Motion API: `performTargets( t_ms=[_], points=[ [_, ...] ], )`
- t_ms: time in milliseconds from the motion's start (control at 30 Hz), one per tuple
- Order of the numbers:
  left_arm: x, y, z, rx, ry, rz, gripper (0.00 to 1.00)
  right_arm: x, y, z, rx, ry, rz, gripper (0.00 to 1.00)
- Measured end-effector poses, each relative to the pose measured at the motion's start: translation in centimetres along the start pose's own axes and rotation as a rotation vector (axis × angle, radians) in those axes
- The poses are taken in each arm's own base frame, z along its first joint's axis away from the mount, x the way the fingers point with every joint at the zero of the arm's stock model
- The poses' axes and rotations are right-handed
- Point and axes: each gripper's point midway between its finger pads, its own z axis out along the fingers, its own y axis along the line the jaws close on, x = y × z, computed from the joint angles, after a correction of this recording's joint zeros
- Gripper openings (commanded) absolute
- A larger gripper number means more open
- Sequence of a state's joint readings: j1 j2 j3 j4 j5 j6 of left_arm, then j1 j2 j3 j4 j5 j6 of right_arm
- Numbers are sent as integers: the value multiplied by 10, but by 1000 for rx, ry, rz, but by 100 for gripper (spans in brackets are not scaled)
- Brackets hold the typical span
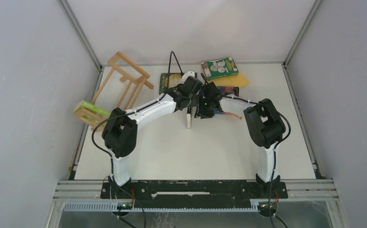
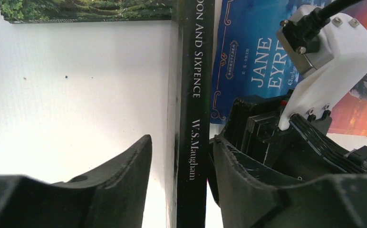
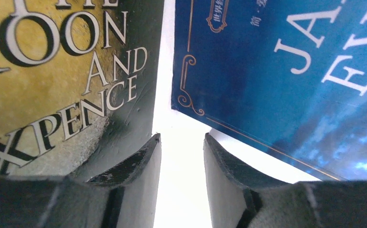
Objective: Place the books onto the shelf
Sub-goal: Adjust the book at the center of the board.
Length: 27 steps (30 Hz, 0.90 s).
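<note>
- The left gripper (image 2: 181,142) is straddling the black book (image 2: 194,71), which is standing on edge at mid-table (image 1: 172,152). Its fingers are lying loose, with a gap showing on one side.
- The right gripper (image 3: 181,142) is sitting just beside that book, fingers parted and grasping nothing.
- The blue book (image 3: 276,71) is lying flat just beyond.
- The shelf (image 1: 124,78) is sitting far left, with a lime-green book (image 1: 90,108) at its near end.

a lab test cell: white table (image 1: 196,147) boxed in by plain grey panels (image 1: 24,95) and aluminium framing (image 1: 79,32).
</note>
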<state>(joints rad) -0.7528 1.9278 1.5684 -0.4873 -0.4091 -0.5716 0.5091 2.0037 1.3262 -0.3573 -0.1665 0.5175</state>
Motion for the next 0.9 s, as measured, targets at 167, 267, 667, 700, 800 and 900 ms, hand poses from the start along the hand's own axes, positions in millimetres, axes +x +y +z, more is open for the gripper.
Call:
performTargets(
  t_ms=[167,267,667,700,800,900],
  points=[
    [-5,-1,-6,9,-12,-18,60,4,-6,-5,13,6,9,49],
    [-11,-2,-12,19,-29,-32,60,8,-12,-9,30,12,16,50],
    [-38,11,-61,42,-121,-100,69,12,-25,-38,95,5,28,52],
    [-42,14,-69,44,-136,-111,69,10,-23,-43,93,-9,25,52],
    [-54,22,-91,47,-184,-143,71,3,-14,-62,88,-50,8,52],
    [-64,35,-114,41,-234,-184,71,-8,-2,-81,84,-94,-12,52]
  ],
)
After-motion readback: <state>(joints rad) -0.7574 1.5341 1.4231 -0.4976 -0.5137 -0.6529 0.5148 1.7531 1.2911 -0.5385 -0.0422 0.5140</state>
